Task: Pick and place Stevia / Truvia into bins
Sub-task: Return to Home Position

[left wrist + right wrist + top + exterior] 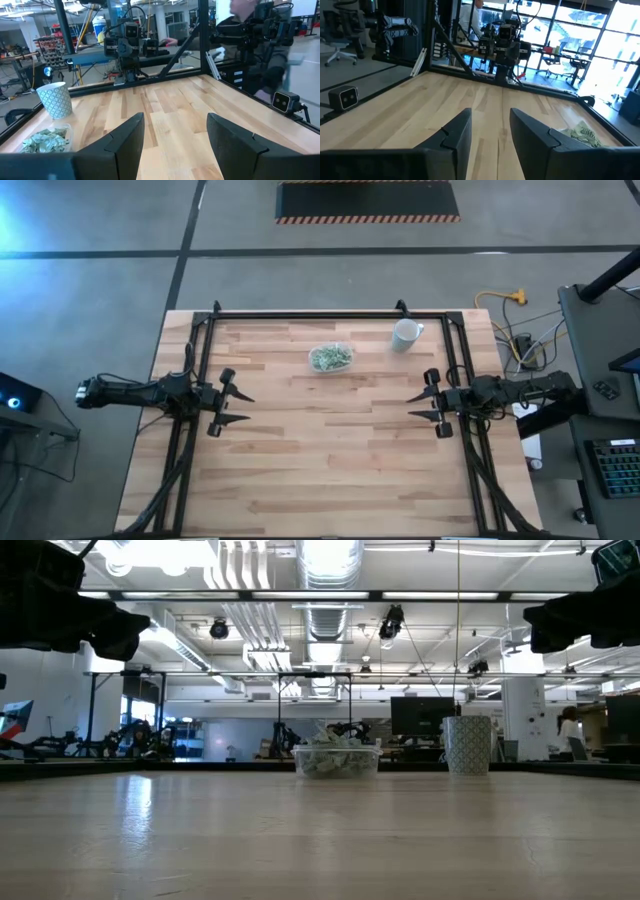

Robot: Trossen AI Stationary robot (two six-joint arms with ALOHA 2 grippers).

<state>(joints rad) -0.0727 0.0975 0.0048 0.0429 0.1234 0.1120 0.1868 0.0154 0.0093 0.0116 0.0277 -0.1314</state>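
Note:
The clear bin (pixel 330 358) stands on the table's far middle, heaped with light green and white Stevia packets (pixel 335 758); it also shows in the left wrist view (pixel 46 140) and the right wrist view (pixel 581 133). My left gripper (pixel 240 408) hovers at the table's left side, open, fingers level and pointing at the table's middle. My right gripper (pixel 412 407) hovers at the right side, open, pointing level toward the left one. Nothing is between either pair of fingers.
A white patterned cup (pixel 405 334) stands upright to the right of the bin, near the far edge. A black metal frame (pixel 330 315) runs along the far, left and right sides of the table. People show in the room beyond the table.

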